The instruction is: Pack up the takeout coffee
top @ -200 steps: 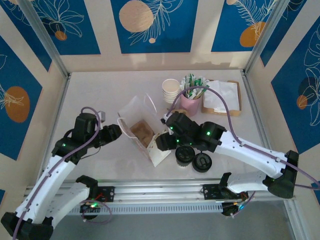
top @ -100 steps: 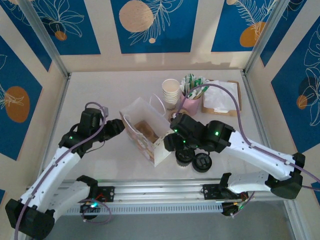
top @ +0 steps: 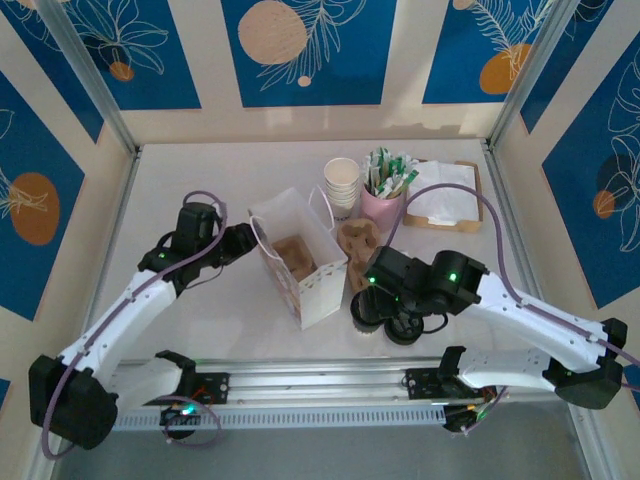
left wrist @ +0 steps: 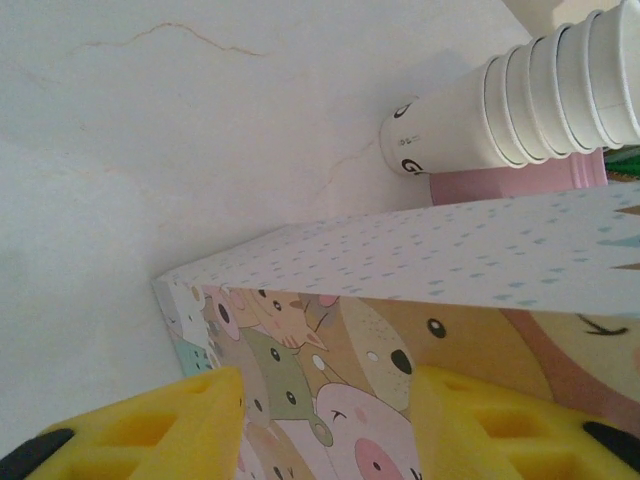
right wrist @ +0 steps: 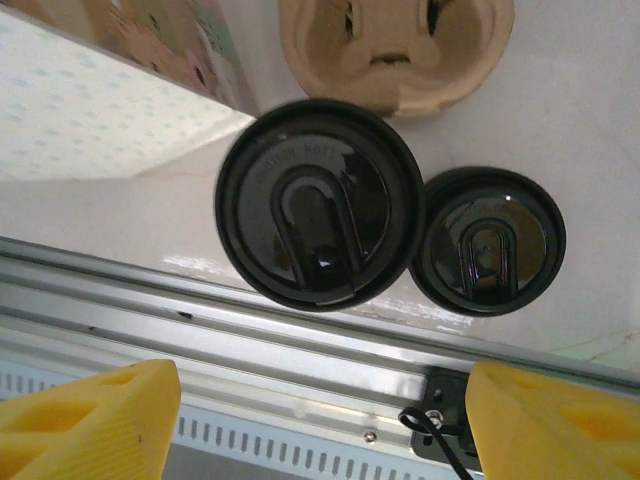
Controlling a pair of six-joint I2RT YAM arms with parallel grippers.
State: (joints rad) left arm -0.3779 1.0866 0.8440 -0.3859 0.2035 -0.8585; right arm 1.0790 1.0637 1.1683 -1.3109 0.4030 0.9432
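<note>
White tabletop (top: pixel 230 170) — right gripper (right wrist: pixel 325 420) gapes, takeout coffee (right wrist: pixel 318 203) directly beneath; seemingly reaching — next, lower and clamp. Left gripper (top: pixel 242 243) partly open.

Animal-print gift bag (top: pixel 322 292) standing upright just ahead of left claw (left wrist: pixel 325 425). Paper cup stack (left wrist: pixel 520 100) and pink mug (left wrist: pixel 520 185) sitting beyond bag. Cardboard cup carrier (right wrist: pixel 395 50) lying ahead of right claw (right wrist: pixel 320 420), loose black lid (right wrist: pixel 488 242) lying under it, rightward. Napkin tray (top: pixel 440 222) sitting well beyond on bench (top: pixel 200 180).

left end effector (left wrist: pixel 322 405): fingers apart, empty | right end effector (right wrist: pixel 320 388): spread wide, empty
</note>
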